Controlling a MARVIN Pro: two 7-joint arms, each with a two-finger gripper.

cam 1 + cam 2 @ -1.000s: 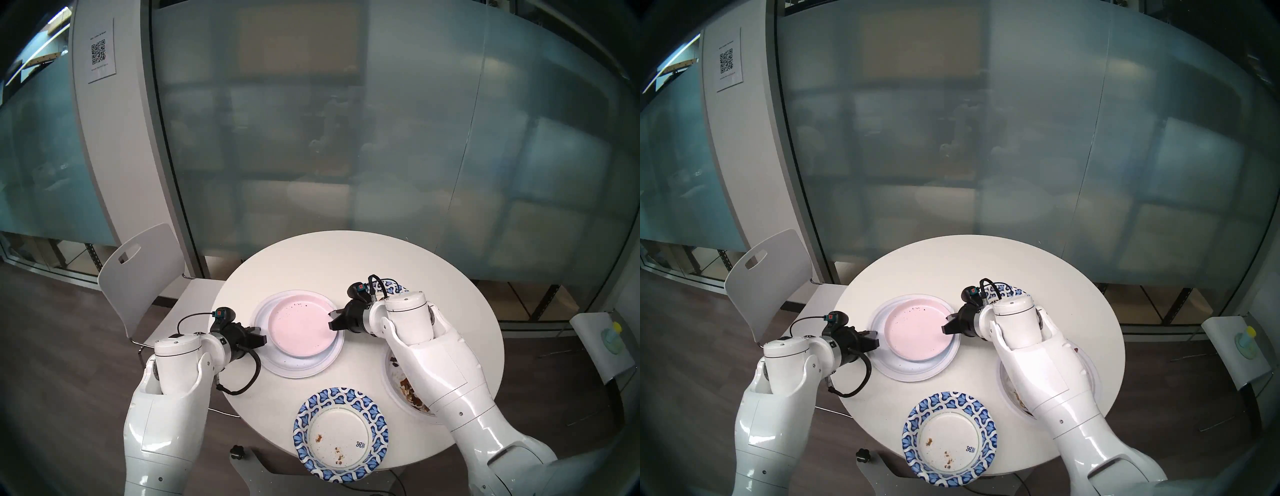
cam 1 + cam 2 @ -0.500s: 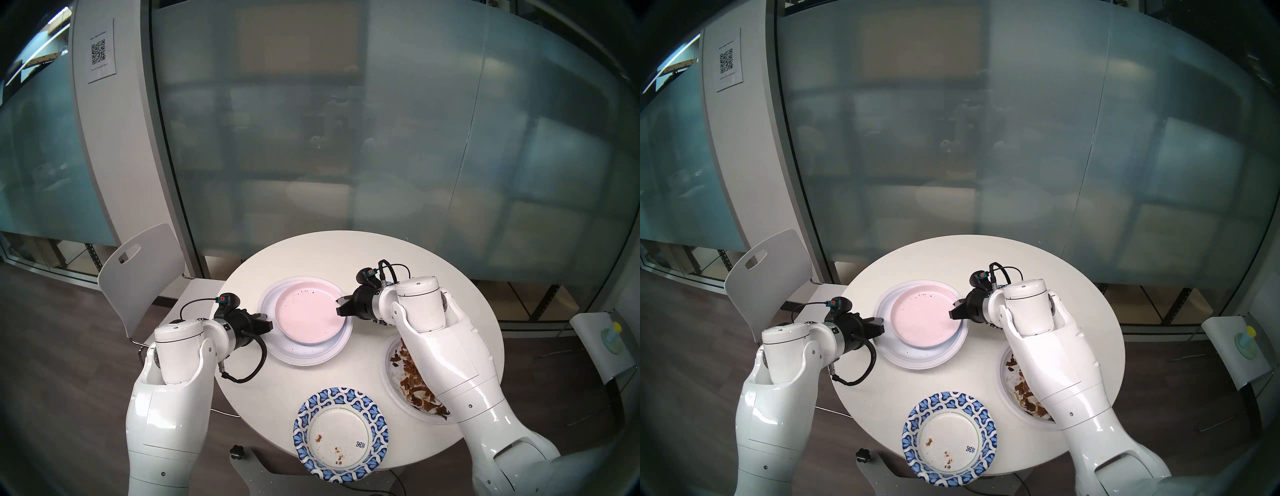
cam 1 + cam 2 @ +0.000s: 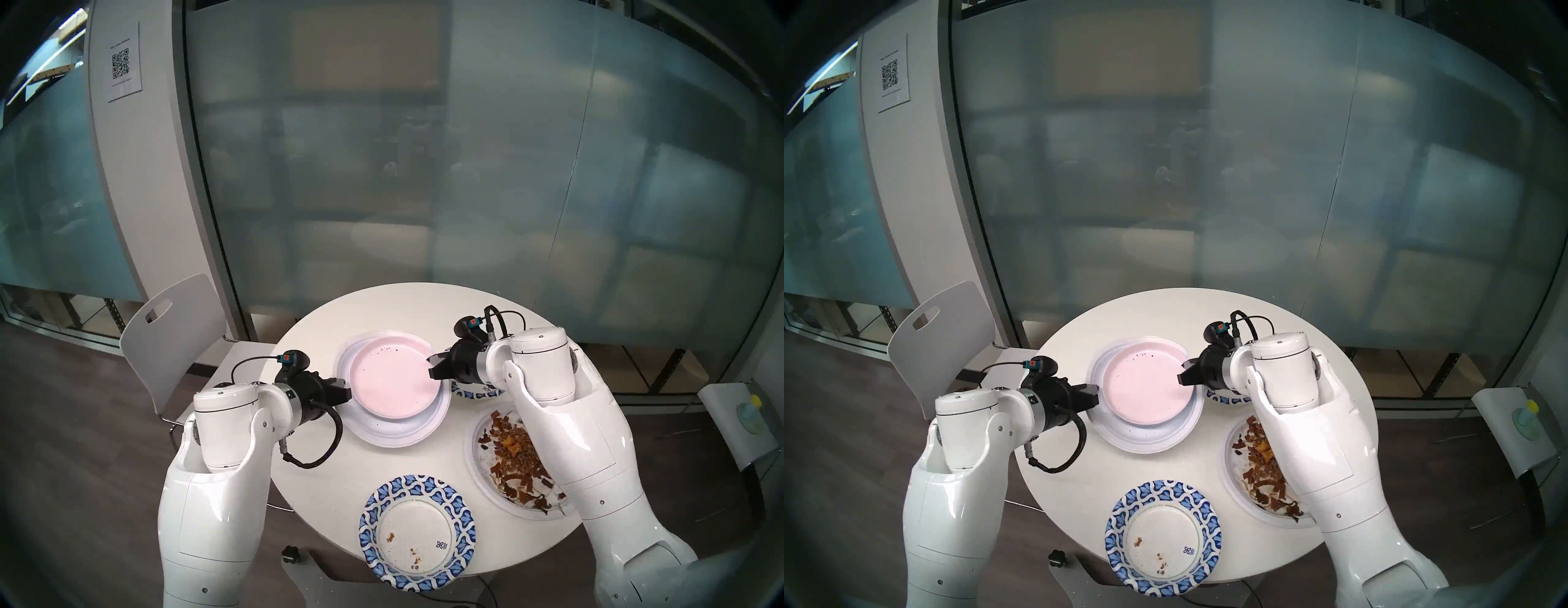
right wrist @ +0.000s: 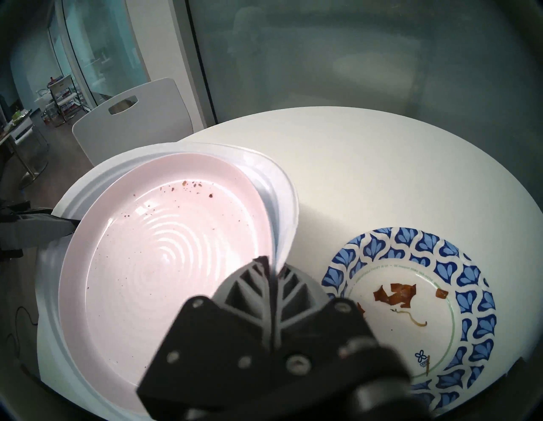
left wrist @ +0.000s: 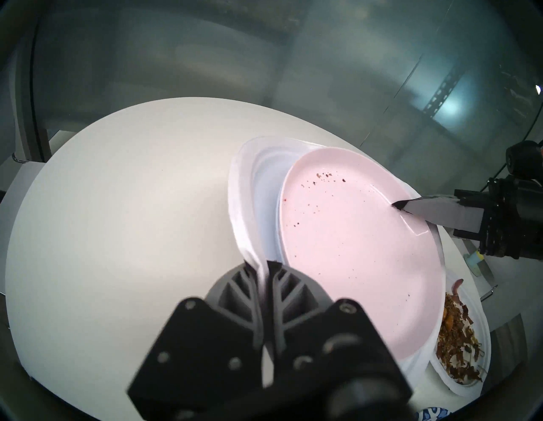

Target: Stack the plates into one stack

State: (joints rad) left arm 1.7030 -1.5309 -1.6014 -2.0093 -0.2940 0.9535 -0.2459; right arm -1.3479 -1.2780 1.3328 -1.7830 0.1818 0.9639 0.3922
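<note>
**Both grippers hold the plate pile off the worktop**

The stack (image 3: 394, 407) is a pale pink plate (image 3: 396, 380) nested on another pale plate, of which only a thin rim shows, on a large white plate (image 5: 244, 205) at the base. It hangs tilted above the left-centre of the round white worktop (image 3: 382, 314), its near edge lower in the head views. Dark crumbs dot the pink plate's far side.

The left gripper (image 5: 266, 266) is pinched closed on the white plate's left rim, which bends up between its fingers. The right gripper (image 4: 274, 270) is clamped tight on the pile's right edge, one finger lying inside the pink plate and the other under the rims; which of the lower plates it also bites I cannot tell.

Just beside the stack on the right, under the right wrist, a small blue-and-white patterned bowl-like plate (image 4: 411, 294) sits on the worktop with brown scraps in it. Nearer the robot on the right lies a second large white plate (image 3: 483, 467) heaped with brown food leftovers (image 3: 513, 458), partly hidden by the right arm. At the near edge of the worktop rests a larger patterned plate (image 3: 418, 533) with a few crumbs, well apart from the stack.

A white chair (image 3: 178, 335) stands at the left of the worktop, before a frosted glass wall (image 3: 424, 170).
</note>
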